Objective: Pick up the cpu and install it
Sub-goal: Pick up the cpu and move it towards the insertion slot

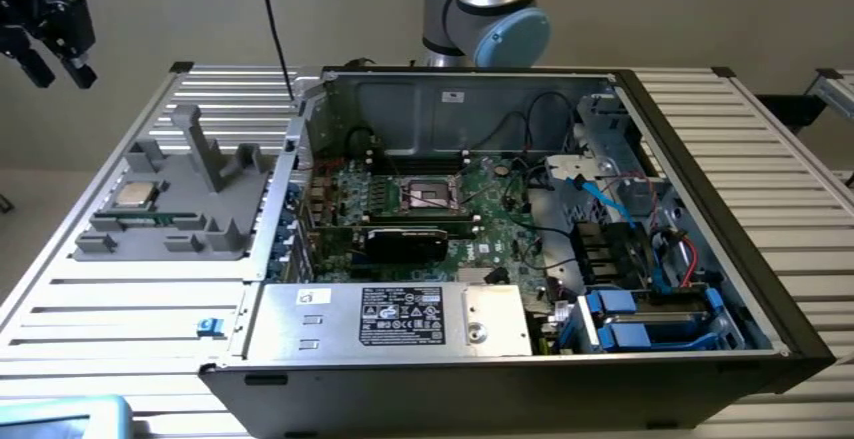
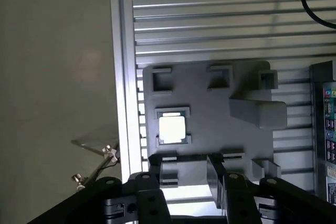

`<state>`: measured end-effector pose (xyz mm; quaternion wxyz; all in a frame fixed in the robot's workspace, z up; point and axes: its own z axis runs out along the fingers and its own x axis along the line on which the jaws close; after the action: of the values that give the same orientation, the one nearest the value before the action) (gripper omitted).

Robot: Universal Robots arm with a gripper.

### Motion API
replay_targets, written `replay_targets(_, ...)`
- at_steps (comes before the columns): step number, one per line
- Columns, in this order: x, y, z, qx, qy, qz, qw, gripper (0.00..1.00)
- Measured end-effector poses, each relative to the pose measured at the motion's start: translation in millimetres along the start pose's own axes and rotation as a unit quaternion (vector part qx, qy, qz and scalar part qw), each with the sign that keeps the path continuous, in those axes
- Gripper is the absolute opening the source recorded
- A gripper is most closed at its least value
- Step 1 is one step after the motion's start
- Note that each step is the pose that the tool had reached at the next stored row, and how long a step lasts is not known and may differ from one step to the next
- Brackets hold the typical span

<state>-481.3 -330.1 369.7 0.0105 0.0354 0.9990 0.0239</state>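
Observation:
The cpu (image 1: 134,195), a small square chip with a shiny silver top, lies flat in a recess of the grey holder (image 1: 180,214) on the slatted table, to the exterior view's left of the open computer case. In the wrist view the cpu (image 2: 172,128) glares bright on that holder (image 2: 231,140). My gripper (image 1: 56,71) hangs high above the table's far left corner, well above and away from the chip. Its black fingers (image 2: 152,198) stand apart in the wrist view, the gripper (image 2: 191,198) open with nothing between them. The black-centred socket (image 1: 430,193) sits on the motherboard inside the case.
The case (image 1: 534,229) lies open with cables, blue drive brackets (image 1: 627,314) and a silver power supply with a white label (image 1: 400,317). Upright posts rise from the grey holder. A black cable (image 1: 276,29) hangs by the case's far left corner. The arm's base (image 1: 483,14) stands behind.

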Motion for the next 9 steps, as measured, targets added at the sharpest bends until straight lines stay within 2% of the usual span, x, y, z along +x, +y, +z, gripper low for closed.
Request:
replay_targets(1, 0.0, 0.0, 0.0, 0.0000, 0.0000, 0.000, 1.0000, 0.47)
replay_targets(2, 0.0, 0.0, 0.0, 0.0000, 0.0000, 0.000, 1.0000, 0.54)
replay_targets(5, 0.0, -0.1, 0.4, 0.0007, 0.0006, -0.010, 0.9999, 0.55)
replay_targets(6, 0.0, -0.1, 0.8, 0.0015, 0.0013, -0.018, 0.9998, 0.62)
replay_targets(9, 0.1, -0.1, 2.3, 0.0066, 0.0028, -0.038, 0.9992, 0.62)
